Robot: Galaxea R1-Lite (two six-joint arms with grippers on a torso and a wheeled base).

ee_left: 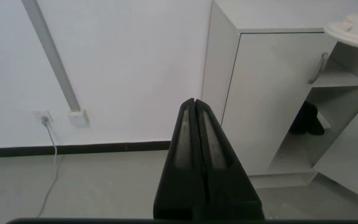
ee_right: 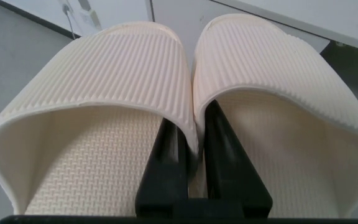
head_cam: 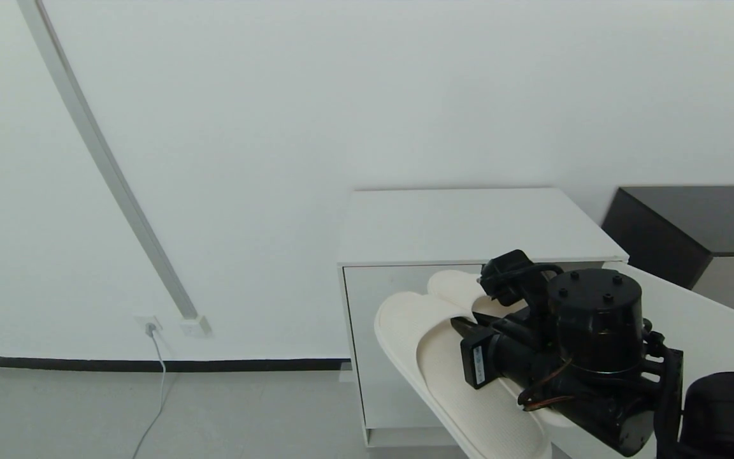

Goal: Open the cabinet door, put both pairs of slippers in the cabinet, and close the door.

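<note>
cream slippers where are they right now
In the head view, the cream slippers sit low on the right side, pinched in the right gripper just in front of the open white cabinet.

We see cream slippers [ee_right: 129,68] with ribbed straps and zigzag-embossed insoles, a plain white cabinet [head_cam: 469,226], the right arm's black fingers [ee_right: 225,152], and a grey floor [head_cam: 55,414] beneath a black baseboard [head_cam: 150,364].

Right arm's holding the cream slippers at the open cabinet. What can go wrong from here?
1. The right gripper pinches the slippers just by their touching inner edges, so one may slip free.
2. The pair juts wide past the gripper, so a toe may catch the cabinet frame or the shelf going in.
</note>
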